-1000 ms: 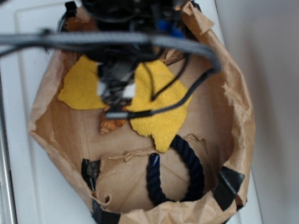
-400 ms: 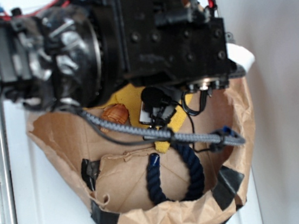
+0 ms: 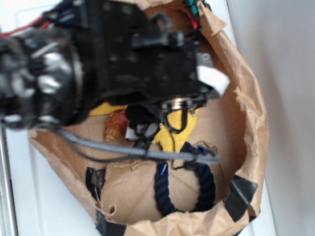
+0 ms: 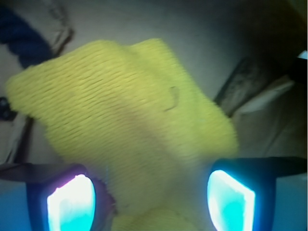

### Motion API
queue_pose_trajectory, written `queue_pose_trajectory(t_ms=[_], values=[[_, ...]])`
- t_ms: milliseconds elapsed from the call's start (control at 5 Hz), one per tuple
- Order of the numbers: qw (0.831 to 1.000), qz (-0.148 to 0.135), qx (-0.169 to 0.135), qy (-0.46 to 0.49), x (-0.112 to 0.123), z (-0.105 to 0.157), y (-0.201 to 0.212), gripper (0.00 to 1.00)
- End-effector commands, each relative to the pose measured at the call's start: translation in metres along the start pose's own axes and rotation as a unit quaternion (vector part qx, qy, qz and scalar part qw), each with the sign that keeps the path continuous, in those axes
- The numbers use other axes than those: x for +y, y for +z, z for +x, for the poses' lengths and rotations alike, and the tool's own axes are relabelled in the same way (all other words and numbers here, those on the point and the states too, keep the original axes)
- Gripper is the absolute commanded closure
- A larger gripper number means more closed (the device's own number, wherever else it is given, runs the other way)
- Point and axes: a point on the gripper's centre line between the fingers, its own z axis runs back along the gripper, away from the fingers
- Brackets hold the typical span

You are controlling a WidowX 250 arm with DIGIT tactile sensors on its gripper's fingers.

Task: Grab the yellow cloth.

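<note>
While the arm is masking part of the paper bag, the pincer is gaping wide with the cloth bunched between its fingers, apparently placed for closing, though not yet gripping.

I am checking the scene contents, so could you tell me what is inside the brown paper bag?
Inside the paper bag lie the yellow cloth, a navy rope loop and a brown seashell. The arm covers most of the cloth and the bag's far part.
</note>
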Motion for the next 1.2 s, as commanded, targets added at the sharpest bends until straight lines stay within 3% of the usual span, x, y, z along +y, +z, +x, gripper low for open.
queue_pose_trajectory(t_ms=[0, 400, 600, 1000], values=[[0.999, 0.000, -0.032, 0.001, 0.006, -0.009, -0.011, 0.00], [1.000, 0.006, -0.013, 0.001, 0.006, -0.009, -0.024, 0.00], [1.000, 0.001, -0.013, 0.009, 0.008, -0.007, -0.024, 1.00], [1.000, 0.000, -0.016, 0.010, 0.009, -0.005, -0.022, 1.00]])
